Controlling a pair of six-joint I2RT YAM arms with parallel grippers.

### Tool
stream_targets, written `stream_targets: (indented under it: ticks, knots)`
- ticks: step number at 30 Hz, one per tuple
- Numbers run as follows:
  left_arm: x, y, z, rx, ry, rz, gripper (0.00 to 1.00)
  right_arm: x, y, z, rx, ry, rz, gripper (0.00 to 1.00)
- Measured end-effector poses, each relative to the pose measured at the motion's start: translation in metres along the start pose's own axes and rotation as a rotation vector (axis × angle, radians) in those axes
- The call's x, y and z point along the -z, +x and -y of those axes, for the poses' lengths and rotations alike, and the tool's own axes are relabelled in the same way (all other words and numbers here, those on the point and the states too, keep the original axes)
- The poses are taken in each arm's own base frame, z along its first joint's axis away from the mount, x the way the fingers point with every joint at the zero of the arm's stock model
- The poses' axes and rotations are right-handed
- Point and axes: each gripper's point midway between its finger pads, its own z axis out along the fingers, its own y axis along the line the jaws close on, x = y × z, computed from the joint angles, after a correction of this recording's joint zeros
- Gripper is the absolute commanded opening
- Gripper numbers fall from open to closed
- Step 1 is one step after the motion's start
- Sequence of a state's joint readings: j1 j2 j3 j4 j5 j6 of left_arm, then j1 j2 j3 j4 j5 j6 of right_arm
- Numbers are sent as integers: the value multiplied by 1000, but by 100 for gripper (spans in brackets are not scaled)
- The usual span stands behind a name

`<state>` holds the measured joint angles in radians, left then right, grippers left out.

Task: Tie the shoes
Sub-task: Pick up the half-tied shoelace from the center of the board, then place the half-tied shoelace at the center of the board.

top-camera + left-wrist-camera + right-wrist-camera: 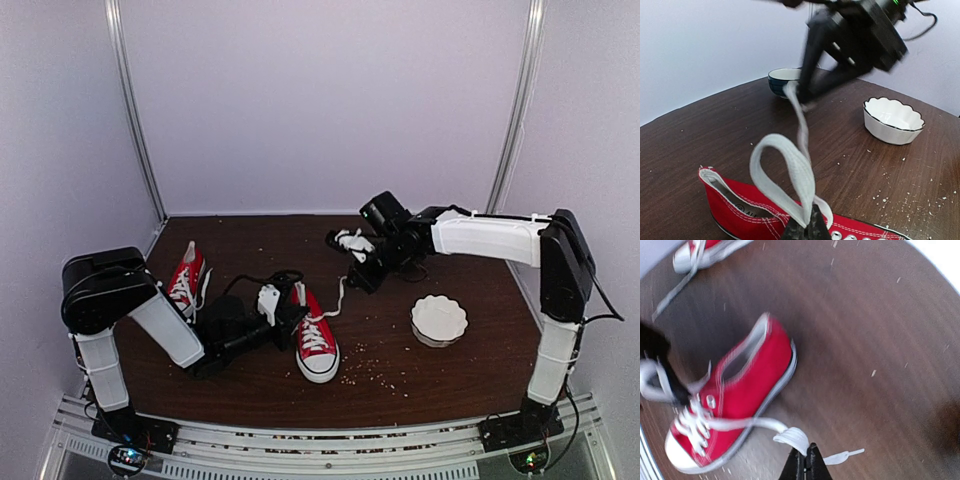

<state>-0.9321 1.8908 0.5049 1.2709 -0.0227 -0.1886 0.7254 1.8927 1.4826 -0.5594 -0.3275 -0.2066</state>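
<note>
**Inspector:** Near edge first. Where is the work?

**Assistant:** One red shoe (316,345) lies near the front of the table (470,380), toe toward the arm bases. The left gripper (807,227) sits just over its laced top, jaws pinched together on a loop of the white lace (785,170).

**Inspector:** The other hand?

**Assistant:** The right gripper (807,462) is further back. It is clamped tight on the same lace, which runs up from the loop to it. The tip sticks out free past its fingers.

**Inspector:** Obstructions?

**Assistant:** Crumbs (372,372) are scattered to the right of the shoe. A white bowl (438,320) stands apart on the right, touching nothing. The second shoe (185,280) lies at the left, behind the left arm.

**Inspector:** Differences between views?

**Assistant:** The left wrist view shows a blue bowl (782,77) at the back, partly behind the right gripper. In the overhead view that arm covers it. The right wrist view is blurred.
</note>
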Motion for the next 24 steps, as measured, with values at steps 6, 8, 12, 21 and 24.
stream_targets:
  ticks: [6, 8, 12, 21, 24]
  knots:
    - [0, 0, -1, -6, -3, 0, 0, 14, -129, 6, -79, -59, 372, 0]
    - [0, 0, -1, -11, -5, 0, 0, 6, -146, -10, -75, -106, 410, 0]
    - [0, 0, -1, -19, -5, 1, 0, -21, -153, -48, -55, -203, 401, 3]
    - [0, 0, -1, -22, -4, 4, 0, -39, -145, -88, -40, -289, 353, 43]
    - [0, 1, -1, -22, -3, 5, 0, -37, -144, -81, -49, -279, 354, 49]
